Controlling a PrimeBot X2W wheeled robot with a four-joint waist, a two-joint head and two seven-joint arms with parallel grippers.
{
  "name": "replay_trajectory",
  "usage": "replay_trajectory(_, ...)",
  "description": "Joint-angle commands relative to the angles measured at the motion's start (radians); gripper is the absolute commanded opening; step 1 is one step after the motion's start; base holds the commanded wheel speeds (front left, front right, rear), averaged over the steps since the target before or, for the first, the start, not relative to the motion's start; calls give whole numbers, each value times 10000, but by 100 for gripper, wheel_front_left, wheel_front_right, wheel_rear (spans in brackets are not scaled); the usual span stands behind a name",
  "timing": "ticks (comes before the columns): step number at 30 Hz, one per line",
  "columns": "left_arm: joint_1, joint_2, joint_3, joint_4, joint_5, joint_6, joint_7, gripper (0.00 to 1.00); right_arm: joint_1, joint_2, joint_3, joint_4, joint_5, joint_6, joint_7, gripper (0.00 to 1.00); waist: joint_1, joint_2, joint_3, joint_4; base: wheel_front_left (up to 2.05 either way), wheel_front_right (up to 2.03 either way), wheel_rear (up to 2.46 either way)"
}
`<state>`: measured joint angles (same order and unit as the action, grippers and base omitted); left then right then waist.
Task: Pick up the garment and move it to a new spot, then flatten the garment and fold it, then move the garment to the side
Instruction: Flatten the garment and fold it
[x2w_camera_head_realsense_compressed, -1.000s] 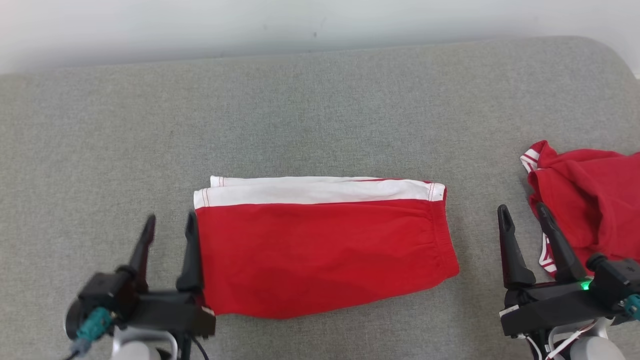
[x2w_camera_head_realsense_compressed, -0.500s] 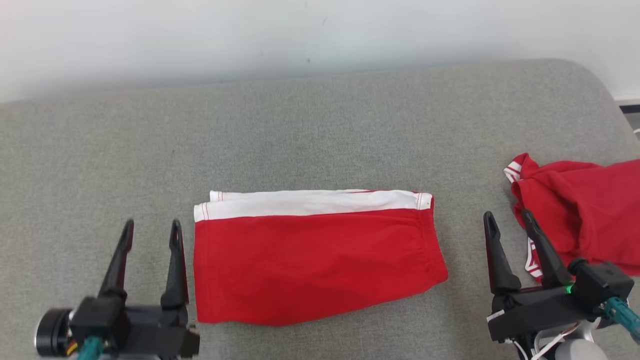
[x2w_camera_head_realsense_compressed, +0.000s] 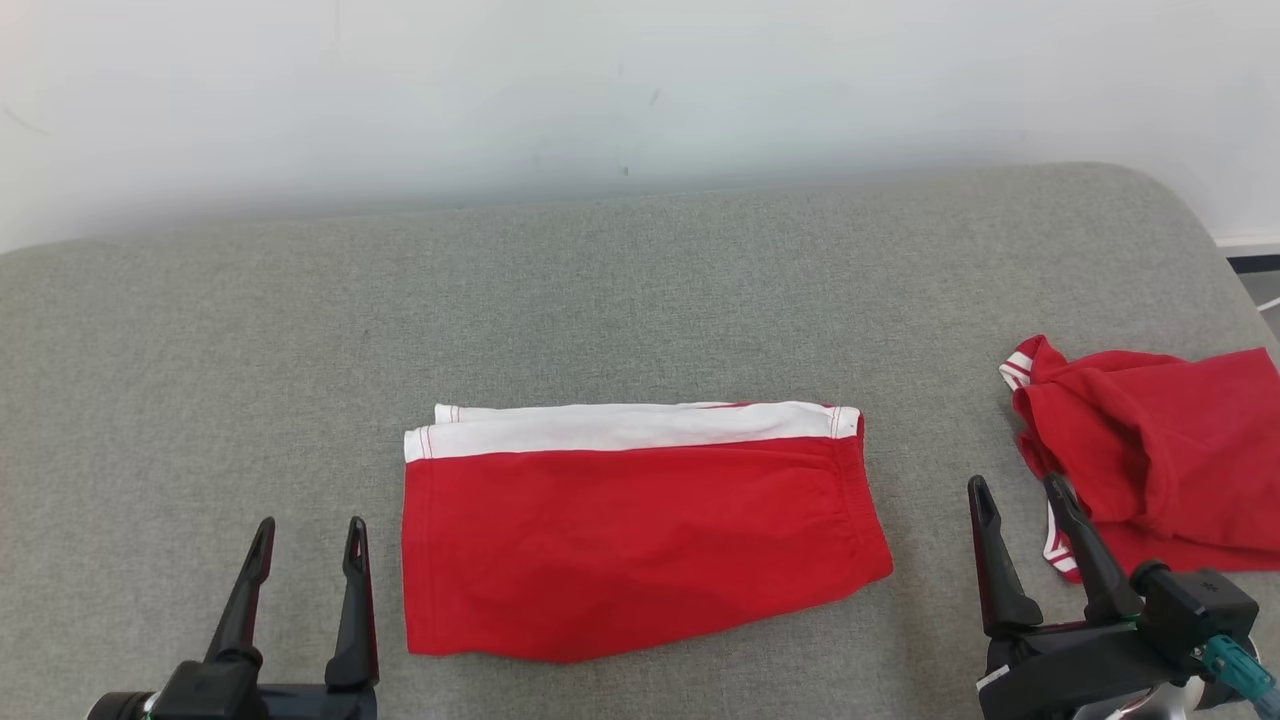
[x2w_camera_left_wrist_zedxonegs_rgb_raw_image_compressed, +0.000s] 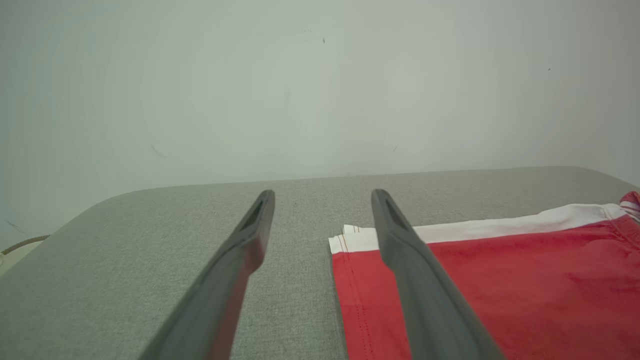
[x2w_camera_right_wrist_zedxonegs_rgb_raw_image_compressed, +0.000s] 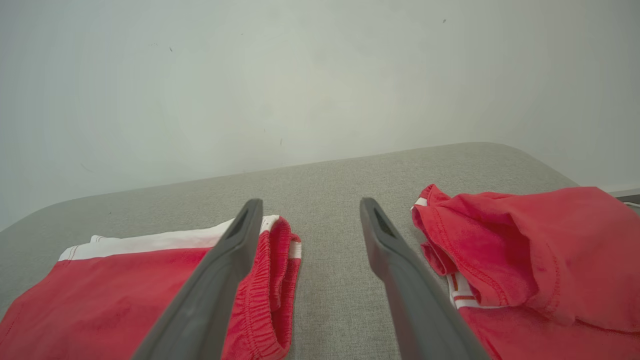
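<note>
Cushion (x2w_camera_head_realsense_compressed: 640, 290) (grey), folded garment (x2w_camera_head_realsense_compressed: 630, 540), white wall (x2w_camera_head_realsense_compressed: 640, 80)

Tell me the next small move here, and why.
Probably ease the right gripper toward the right edge of the folded garment to pinch it. It lies flat and folded on the grey cushion, and both grippers stand open and clear of it, so only moving it aside seems left. The right gripper sits between it and a crumpled red garment.

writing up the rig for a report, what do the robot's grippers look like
Both the left gripper and right gripper have two long, tapering dark fingers with slotted tips on a black angular body. The right one carries a teal connector at its side.
</note>
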<state>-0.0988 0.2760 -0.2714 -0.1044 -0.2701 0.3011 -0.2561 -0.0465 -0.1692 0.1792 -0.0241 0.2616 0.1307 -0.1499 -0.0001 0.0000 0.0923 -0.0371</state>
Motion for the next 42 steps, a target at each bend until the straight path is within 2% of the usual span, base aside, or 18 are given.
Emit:
replay_trajectory(1, 169, 29, -1, 66, -53, 39, 9, 100, 127, 21, -27, -48, -62, 0, 32, 100, 1, 0, -38, 10, 0, 0, 0)
replay_trajectory(16, -146, -99, -200, 127, -42, 57, 8, 100, -157, -205, 120, 179, 154, 0, 319, 100, 1, 0, 136, 455, 0, 0, 0)
replay_trajectory(29, -708, -611, -459, 422, 69, -165, -80, 100, -1440, -522, 1145, 2729, 692, -2, -77, 100, 1, 0, 873, 1333, 0, 0, 0)
replay_trajectory(37, -872, -814, -400, 515, 215, -333, -91, 100, -1825, -477, 960, 4258, 962, -2, -313, 100, 1, 0, 1070, 1422, 0, 0, 0)
replay_trajectory(42, -941, -905, -348, 556, 337, -422, -91, 100, -2066, -379, 1219, 4961, 1415, -3, -310, 100, 1, 0, 1149, 1289, 0, 0, 0)
